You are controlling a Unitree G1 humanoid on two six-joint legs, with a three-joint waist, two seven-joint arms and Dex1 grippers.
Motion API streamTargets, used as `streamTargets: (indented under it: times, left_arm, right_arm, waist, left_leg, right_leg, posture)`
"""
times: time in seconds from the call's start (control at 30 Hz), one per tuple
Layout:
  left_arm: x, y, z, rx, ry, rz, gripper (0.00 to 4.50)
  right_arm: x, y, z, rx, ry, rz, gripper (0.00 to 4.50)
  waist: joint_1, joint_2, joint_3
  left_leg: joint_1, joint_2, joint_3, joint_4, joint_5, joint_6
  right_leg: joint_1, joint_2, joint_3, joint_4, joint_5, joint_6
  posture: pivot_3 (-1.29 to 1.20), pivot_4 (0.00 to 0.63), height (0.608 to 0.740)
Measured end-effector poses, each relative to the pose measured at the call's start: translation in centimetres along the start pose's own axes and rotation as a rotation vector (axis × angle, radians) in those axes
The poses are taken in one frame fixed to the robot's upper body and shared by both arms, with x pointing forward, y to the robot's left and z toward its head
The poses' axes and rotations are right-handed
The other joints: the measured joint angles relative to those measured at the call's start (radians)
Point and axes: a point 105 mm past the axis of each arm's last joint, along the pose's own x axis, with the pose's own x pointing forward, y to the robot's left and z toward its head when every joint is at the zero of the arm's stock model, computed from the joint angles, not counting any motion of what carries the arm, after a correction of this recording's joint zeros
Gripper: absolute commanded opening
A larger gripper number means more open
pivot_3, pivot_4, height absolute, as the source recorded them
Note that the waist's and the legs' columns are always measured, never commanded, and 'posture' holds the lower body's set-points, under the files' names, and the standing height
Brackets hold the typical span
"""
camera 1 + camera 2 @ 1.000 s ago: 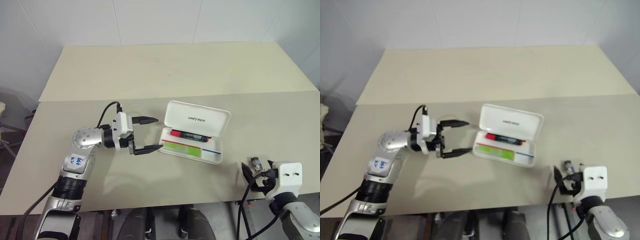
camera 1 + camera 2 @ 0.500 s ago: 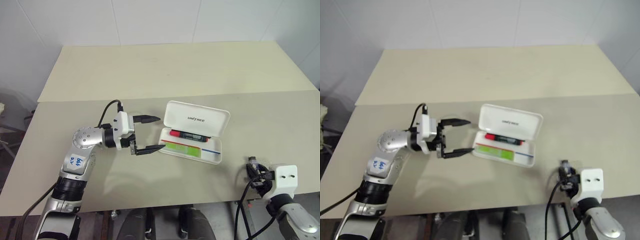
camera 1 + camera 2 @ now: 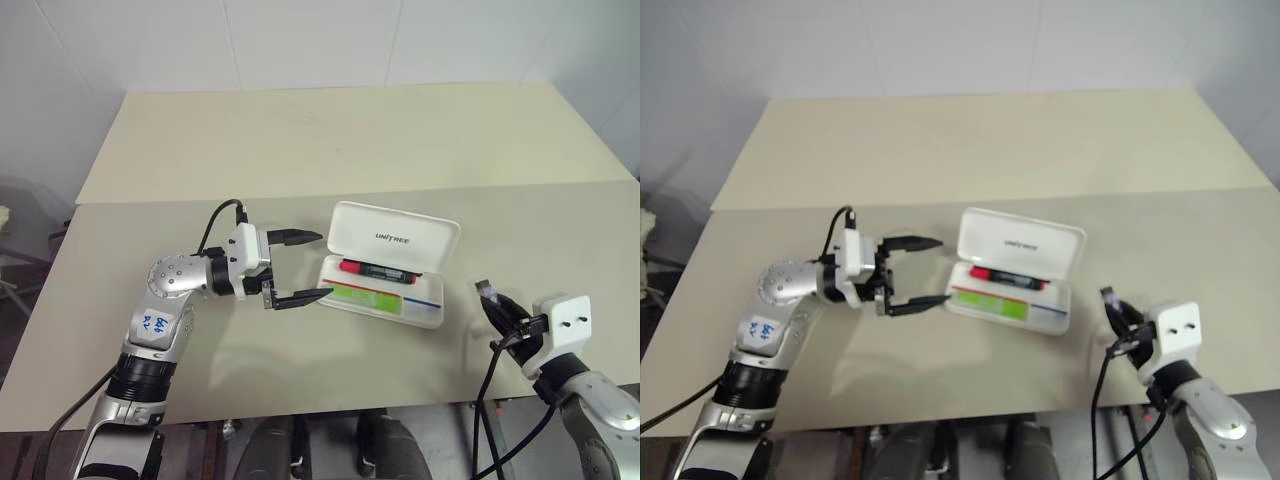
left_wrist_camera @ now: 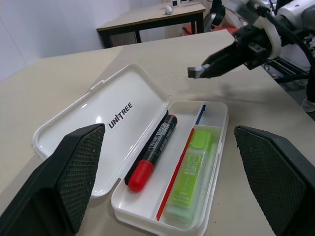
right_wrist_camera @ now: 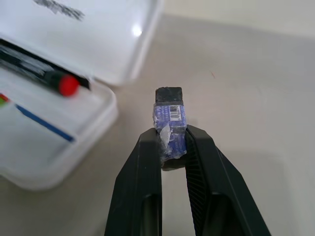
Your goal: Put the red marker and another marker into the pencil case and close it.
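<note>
A pale beige tabletop (image 3: 300,140) stands against a white wall. On it the pencil case (image 3: 388,264) lies open, its lid tilted back with the lettering showing. Inside, the red marker (image 4: 151,154) lies along the hinge side and the green highlighter (image 4: 192,171) sits in the front compartment beside it. The left gripper (image 3: 300,267) hovers just beside the case's left end, its fingers spread wide and holding nothing. To the right of the case, the right gripper (image 3: 497,306) is clenched on a small dark block with a blue label (image 5: 169,118), held above the tabletop.
</note>
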Motion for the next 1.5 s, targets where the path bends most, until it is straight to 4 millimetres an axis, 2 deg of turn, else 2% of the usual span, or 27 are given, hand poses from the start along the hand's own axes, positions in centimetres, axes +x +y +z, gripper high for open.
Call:
streamTargets:
  times: [0.17,0.4,0.63,0.8,0.97,1.23,1.5]
  left_arm:
    - [-0.1,0.2,-0.6,-0.005,0.007,0.013,4.50]
    - [-0.1,0.2,-0.6,0.009,0.007,0.025,4.50]
    - [-0.6,-0.5,-1.1,-0.005,0.025,0.041,4.50]
    - [-0.9,-1.2,-1.2,-0.014,0.042,0.040,4.50]
    - [-1.0,-1.6,-1.5,-0.037,0.052,0.039,4.50]
    - [-0.9,-1.7,-1.1,-0.031,0.049,0.029,4.50]
    - [-0.5,-1.8,-1.0,-0.034,0.047,0.015,4.50]
  right_arm:
    - [1.2,-0.1,2.6,-0.095,-0.070,0.118,0.33]
    - [2.1,-0.3,4.2,-0.134,-0.122,0.175,0.33]
    - [2.2,1.2,6.4,-0.161,-0.176,0.379,0.33]
    - [1.8,3.0,6.3,-0.130,-0.143,0.541,0.33]
    - [1.6,4.5,6.2,-0.130,-0.093,0.617,0.33]
    - [1.7,5.6,5.3,-0.124,-0.043,0.689,0.33]
    - [2.2,5.1,2.3,-0.183,0.040,0.805,0.33]
  waist:
    - [0.000,0.000,0.000]
    - [0.000,0.000,0.000]
    - [-0.001,0.000,0.000]
    - [0.000,0.000,0.000]
    - [0.000,0.000,0.000]
    - [0.000,0.000,0.000]
    - [0.000,0.000,0.000]
  left_leg:
    - [0.000,0.000,0.001,0.002,-0.001,0.002]
    - [0.000,0.000,0.001,0.002,-0.001,0.002]
    - [0.000,0.000,0.001,0.002,-0.001,0.002]
    - [0.000,0.000,0.001,0.003,-0.001,0.002]
    - [0.000,0.000,0.001,0.003,-0.001,0.002]
    - [0.000,0.000,0.001,0.002,-0.001,0.002]
    - [0.000,0.000,0.002,0.002,-0.001,0.002]
  right_leg:
    - [0.000,0.000,0.000,0.000,0.001,0.001]
    - [0.000,0.000,0.000,0.000,0.001,0.001]
    - [0.000,0.000,0.000,0.001,0.001,0.001]
    - [0.000,-0.001,0.001,0.000,0.001,0.002]
    - [0.000,-0.001,0.001,0.000,0.001,0.001]
    - [0.000,-0.001,0.001,-0.001,0.001,0.001]
    - [0.000,-0.001,0.000,-0.001,0.001,0.002]
  posture:
    - [0.00,0.150,0.740]
    - [0.00,0.150,0.740]
    - [0.00,0.150,0.740]
    - [0.00,0.150,0.740]
    - [0.00,0.150,0.740]
    - [0.00,0.150,0.740]
    - [0.00,0.150,0.740]
